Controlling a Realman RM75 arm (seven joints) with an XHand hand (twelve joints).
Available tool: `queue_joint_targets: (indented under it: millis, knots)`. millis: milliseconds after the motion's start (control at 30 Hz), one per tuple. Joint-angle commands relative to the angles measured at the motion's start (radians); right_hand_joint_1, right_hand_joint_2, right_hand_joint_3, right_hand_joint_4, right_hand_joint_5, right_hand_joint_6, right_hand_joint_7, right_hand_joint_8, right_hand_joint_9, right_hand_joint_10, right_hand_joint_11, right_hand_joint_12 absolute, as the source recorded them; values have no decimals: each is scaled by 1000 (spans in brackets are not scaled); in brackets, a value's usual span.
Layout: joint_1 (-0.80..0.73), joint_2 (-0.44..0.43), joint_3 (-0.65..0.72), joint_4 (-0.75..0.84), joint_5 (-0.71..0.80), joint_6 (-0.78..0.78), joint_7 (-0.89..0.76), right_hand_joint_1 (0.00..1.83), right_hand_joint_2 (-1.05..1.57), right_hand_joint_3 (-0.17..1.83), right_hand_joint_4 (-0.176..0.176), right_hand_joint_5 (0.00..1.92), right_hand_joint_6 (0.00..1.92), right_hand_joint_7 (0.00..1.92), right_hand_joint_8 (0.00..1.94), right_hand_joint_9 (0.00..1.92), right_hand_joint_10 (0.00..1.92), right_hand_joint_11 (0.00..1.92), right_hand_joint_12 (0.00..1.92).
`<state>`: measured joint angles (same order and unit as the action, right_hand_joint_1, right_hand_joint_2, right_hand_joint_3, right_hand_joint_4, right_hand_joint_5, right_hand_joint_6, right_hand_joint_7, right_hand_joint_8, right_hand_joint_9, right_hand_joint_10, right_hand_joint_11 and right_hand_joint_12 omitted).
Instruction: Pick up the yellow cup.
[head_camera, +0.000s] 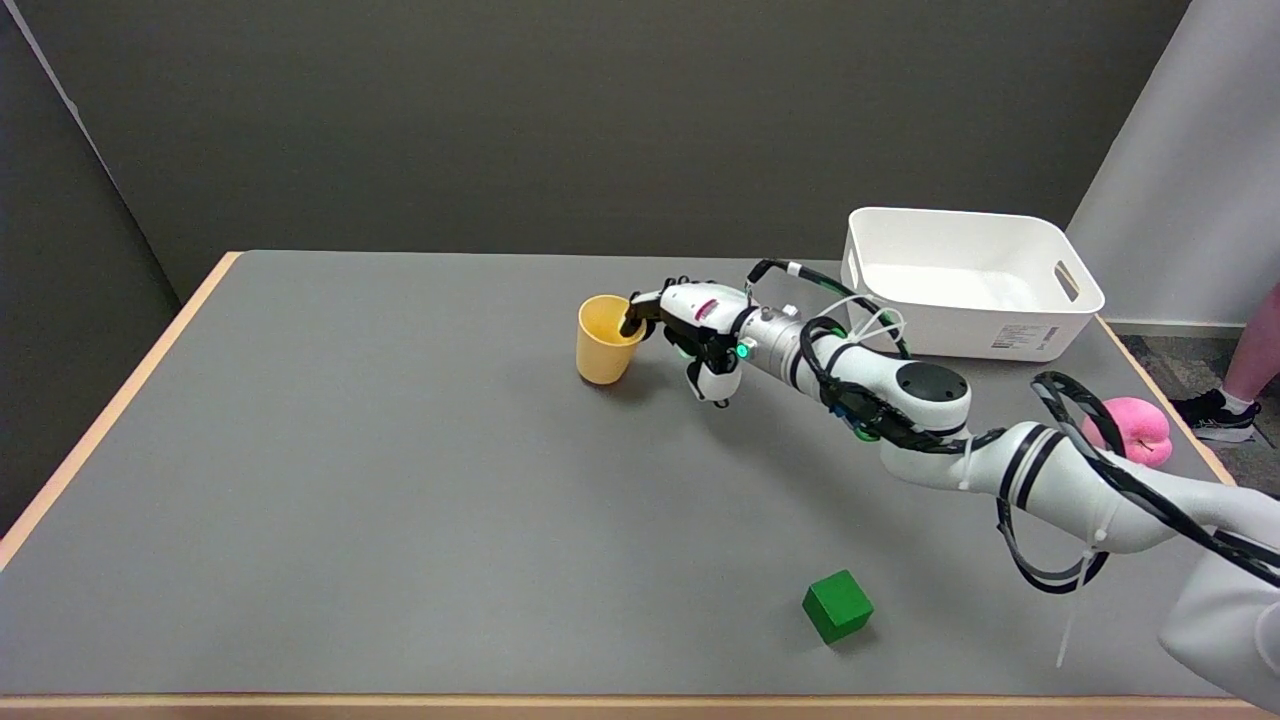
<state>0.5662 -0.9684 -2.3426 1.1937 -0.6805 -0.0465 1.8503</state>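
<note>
Yellow cup (606, 342) sat upright on the grey table (350, 480), a bit above the middle of the frame and slightly left of the right hand (690, 330). That hand came in from the right side of the picture, and one dark fingertip (632, 322) was hooked over the cup's right rim, dipping inside. Honestly couldn't tell if there was a thumb or anything pressing on the outside wall, since the hand itself blocked that side. So whether the cup was really pinched or just touched, can't say. Another finger hung down below the palm, clear of the cup. The cup's base looked like it was down on the table, with a small shadow under it.

White bin (975, 285) was in the upper right, near the table's far edge. A pink plush thing (1140, 428) at the right edge was half hidden behind the arm and its black cables, so its shape was hard to make out. Green cube (837, 606) sat alone lower right, well apart from everything. Someone's leg and shoe (1215, 410) got cut off at the far right.
</note>
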Motion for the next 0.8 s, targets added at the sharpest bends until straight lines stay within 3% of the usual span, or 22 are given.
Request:
queue_joint_targets:
  millis: [33,500,800]
  knots:
    - [10,-4,-11,21,4,-2,-68,1831,451,1261,-135,414,620,546,471,957,1921,907,1600]
    - [7,-2,-4,31,1,-9,-68,1831,455,1260,-143,406,611,543,469,953,1921,899,1618]
    - [-4,26,104,105,-93,-64,-68,1831,457,1261,-144,402,605,536,463,951,1921,893,1631]
